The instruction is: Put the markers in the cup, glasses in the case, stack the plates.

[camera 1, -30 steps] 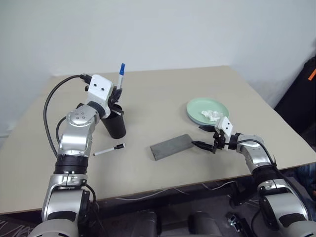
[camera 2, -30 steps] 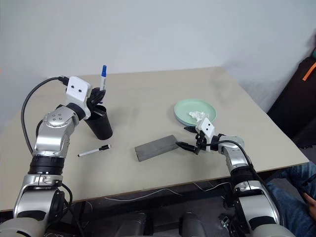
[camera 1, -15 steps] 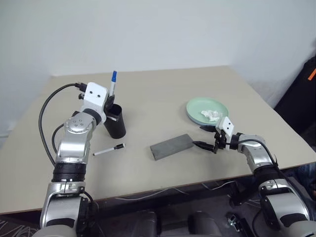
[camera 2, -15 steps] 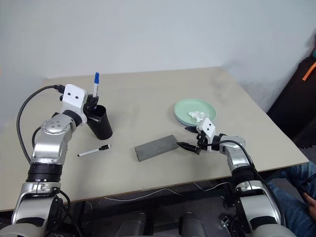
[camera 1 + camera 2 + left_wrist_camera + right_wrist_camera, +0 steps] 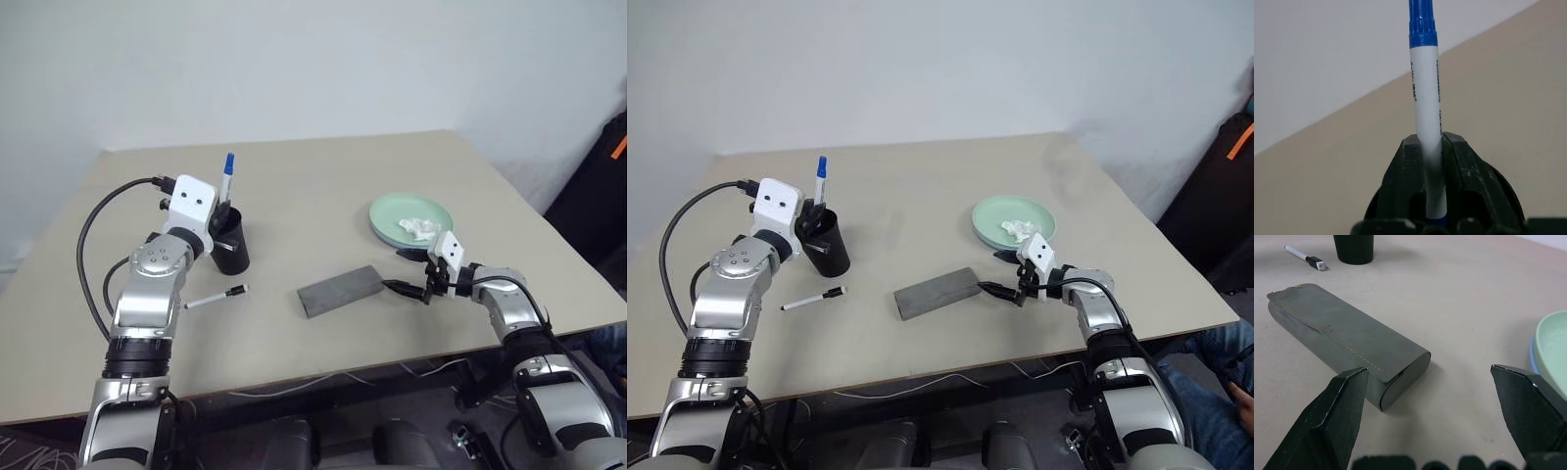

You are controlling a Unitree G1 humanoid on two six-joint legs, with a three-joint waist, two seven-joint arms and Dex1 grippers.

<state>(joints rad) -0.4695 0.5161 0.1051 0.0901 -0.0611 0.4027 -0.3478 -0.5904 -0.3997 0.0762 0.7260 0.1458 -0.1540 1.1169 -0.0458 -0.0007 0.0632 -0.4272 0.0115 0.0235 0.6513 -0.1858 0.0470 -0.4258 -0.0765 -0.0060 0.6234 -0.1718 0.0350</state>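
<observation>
Jaws on the left arm sit closed around the white barrel of the blue-capped marker (image 5: 1425,122), holding it upright with its lower end not yet down inside the cup (image 5: 231,253) and its cap standing well above the rim. The cup stands upright on the bench (image 5: 323,186). Right jaws are spread wide and empty, poised low on either side of the nearer end of the case (image 5: 341,290), touching nothing. The case lies shut and flat, to the right of the cup and nearer the robot.

The step in hand looks like the first marker going into the cup, and it seems all but done: the next move calls for lowering the marker in, letting go cleanly and drawing the left arm back without knocking the cup or dragging the marker out again. After that the black-capped marker (image 5: 217,297) waits, lying flat on the robot's side of the cup, near its base; it is thin and low, so it will need a careful pinch down at the bench surface.

Far to the right of the cup, beyond the case, the green plate (image 5: 392,217) already sits on the blue plate (image 5: 1532,350), a wad of tissue (image 5: 419,227) on top, so stacking appears finished
</observation>
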